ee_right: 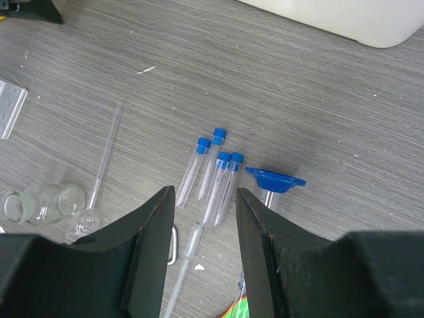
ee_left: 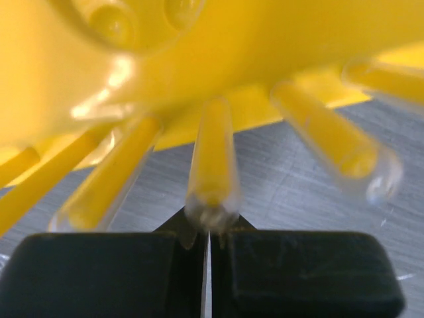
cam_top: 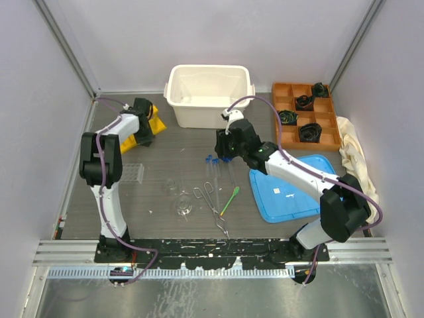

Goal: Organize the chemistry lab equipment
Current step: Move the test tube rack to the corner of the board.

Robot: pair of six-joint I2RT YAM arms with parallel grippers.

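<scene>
My left gripper is shut, its tips right against a clear peg of the yellow rack, which fills the left wrist view. From above, that gripper sits on the yellow rack at the back left. My right gripper hangs open and empty above several blue-capped test tubes lying on the table, with the blue-based cylinder lying just right of them. Flasks, metal tongs and the green spatula lie nearer the front. A clear plastic rack rests at the left.
A white bin stands at the back centre. An orange tray holding black objects is at the back right, beside a cream cloth. A blue tray lies under my right arm. A thin pipette lies below the tubes.
</scene>
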